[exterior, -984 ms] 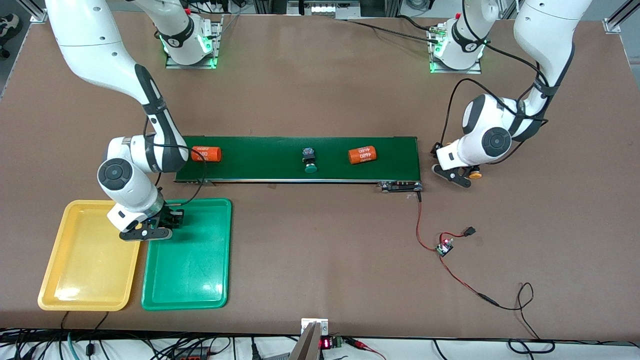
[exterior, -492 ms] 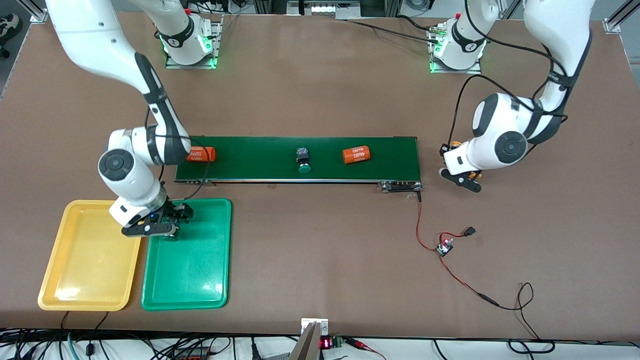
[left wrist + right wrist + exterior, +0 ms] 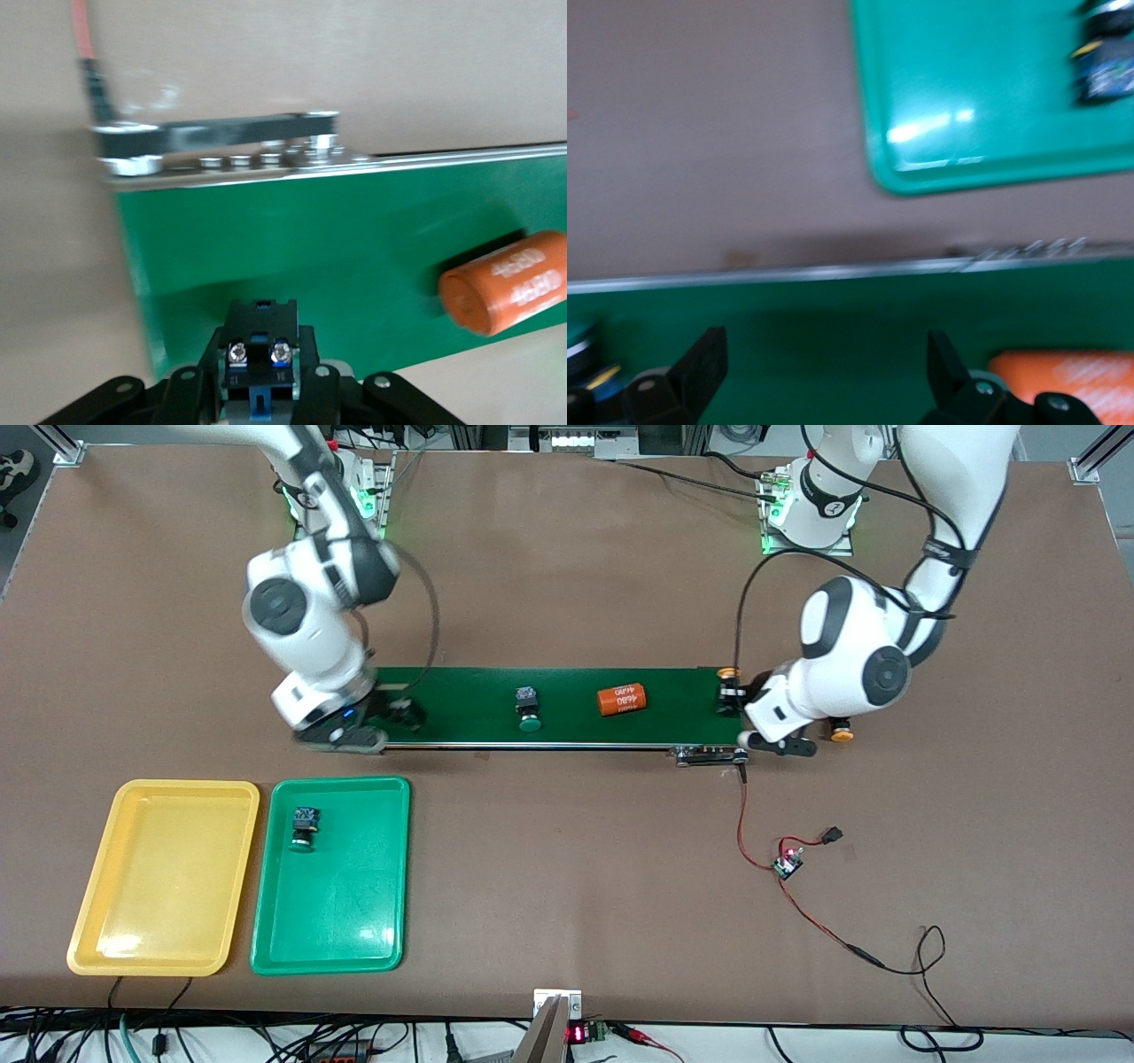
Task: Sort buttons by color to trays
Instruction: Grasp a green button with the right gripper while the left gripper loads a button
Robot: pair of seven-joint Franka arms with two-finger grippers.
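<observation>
Left gripper (image 3: 261, 403) jaws clamp a button (image 3: 259, 359) over the belt (image 3: 567, 731) end; right gripper (image 3: 824, 376) jaws wide over the belt

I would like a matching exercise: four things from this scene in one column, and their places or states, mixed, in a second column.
1. green tray
2. orange cylinder
3. left gripper
4. right gripper

A. open, over the conveyor belt
B. lying on its side on the conveyor belt
C. shut on a button
D. on the table, with a green-capped button in it

Pairs: 1-D, 2-B, 3-C, 4-A
</observation>
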